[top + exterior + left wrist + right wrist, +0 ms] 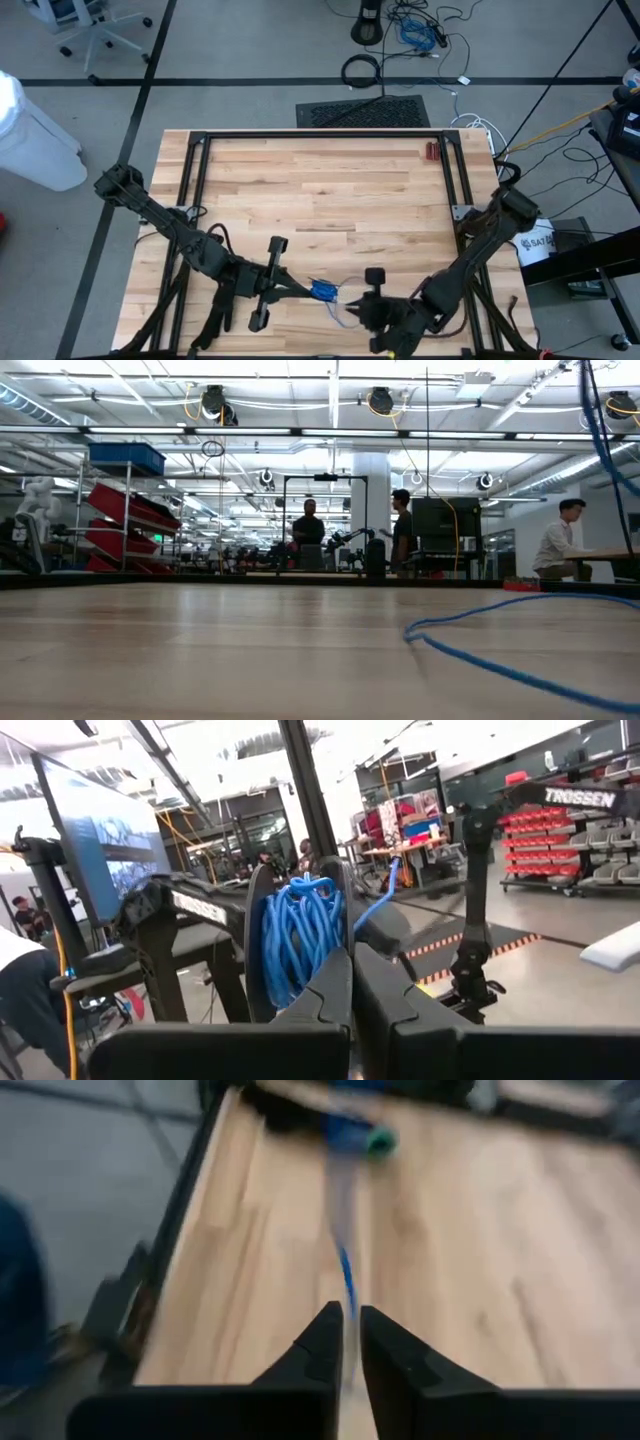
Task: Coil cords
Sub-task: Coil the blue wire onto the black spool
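The blue cord (324, 291) is held up in the air above the near edge of the wooden worktop (320, 190), between the two arms. Its wound part forms a compact blue bundle just right of the left claw (300, 290), and in the left wrist view this bundle (300, 942) stands directly ahead of the claw's dark fingers (330, 995), its loops stacked side by side and upright. The left claw (352, 982) is closed, with its two fingers pressed together; whether a strand of the cord is pinched between them cannot be told. From the bundle a loose length of cord trails rightward and toward the near edge, reaching the right claw (368, 312). In the right wrist view the right claw (351, 1330) shows a narrow gap between its fingers (322, 1342), and the thin blue strand (345, 1285) runs through the air above the worktop toward that gap; the picture is blurred, so contact with the strand cannot be confirmed. Beyond the strand, the blue bundle with a greenish end (360, 1135) is held up near the left arm. In the low view a free loop of cord (500, 635) rises slightly off the worktop surface on the right. A small dark red object (432, 151) rests near the far right corner of the worktop, well apart from the cord.
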